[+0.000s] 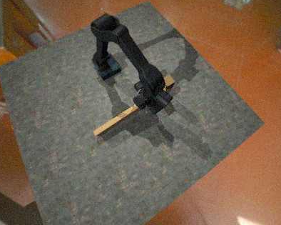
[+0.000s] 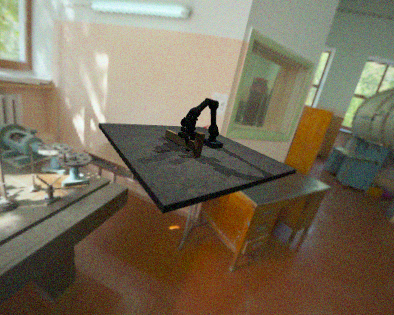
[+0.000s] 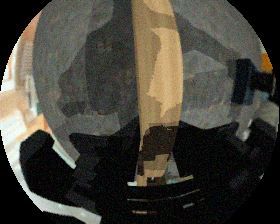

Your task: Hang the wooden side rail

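Observation:
The wooden side rail point(image 1: 115, 121) point(image 2: 174, 136) point(image 3: 167, 75) is a long, pale plank on edge. Its far end is low over the table, and whether it touches is too fine to tell. My gripper point(image 1: 146, 105) point(image 2: 188, 135) point(image 3: 151, 117) is shut on the rail, toward its post-side end. The headboard post point(image 1: 171, 81) point(image 2: 199, 147) is a short upright wooden piece just beyond my gripper, partly covered by it in the top view. In the exterior view the rail runs up to near the post. The steel hooks, the slot and its pins are hidden or too small to make out, so their contact cannot be told.
The grey, mottled table top point(image 1: 80, 178) point(image 2: 227, 184) lies under everything, with its edges dropping off to the room floor. The arm's base point(image 1: 108, 70) point(image 2: 214, 143) stands behind the rail. Dark shadows of the arm and rail fall across the table.

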`<state>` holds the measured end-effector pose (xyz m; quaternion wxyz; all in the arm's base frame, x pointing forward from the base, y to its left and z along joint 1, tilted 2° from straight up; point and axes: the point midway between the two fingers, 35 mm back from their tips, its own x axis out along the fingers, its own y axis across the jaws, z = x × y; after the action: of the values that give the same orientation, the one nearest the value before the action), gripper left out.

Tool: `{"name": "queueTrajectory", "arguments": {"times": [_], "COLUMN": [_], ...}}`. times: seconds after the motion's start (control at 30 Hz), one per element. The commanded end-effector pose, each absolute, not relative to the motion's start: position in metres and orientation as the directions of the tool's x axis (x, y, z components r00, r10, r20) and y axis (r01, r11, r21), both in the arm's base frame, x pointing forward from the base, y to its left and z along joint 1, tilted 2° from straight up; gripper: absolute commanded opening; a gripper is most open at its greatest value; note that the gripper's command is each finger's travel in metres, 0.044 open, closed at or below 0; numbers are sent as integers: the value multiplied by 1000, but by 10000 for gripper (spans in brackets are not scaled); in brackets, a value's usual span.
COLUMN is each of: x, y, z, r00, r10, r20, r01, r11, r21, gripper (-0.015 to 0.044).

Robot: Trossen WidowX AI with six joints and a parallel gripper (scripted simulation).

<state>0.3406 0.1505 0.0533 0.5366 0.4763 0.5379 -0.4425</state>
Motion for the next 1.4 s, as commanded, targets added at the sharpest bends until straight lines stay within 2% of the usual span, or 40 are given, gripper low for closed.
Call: {"name": "queueTrajectory", "arguments": {"times": [0.0, 1.37], "x": [343, 344], "y": [153, 157], "z": [57, 56], "r00": [38, 39], "r10": [44, 44], "r20": [-998, -998], "r01": [988, 988], "r11": [149, 149], "r21": [45, 45], "gripper": [0, 0]}}
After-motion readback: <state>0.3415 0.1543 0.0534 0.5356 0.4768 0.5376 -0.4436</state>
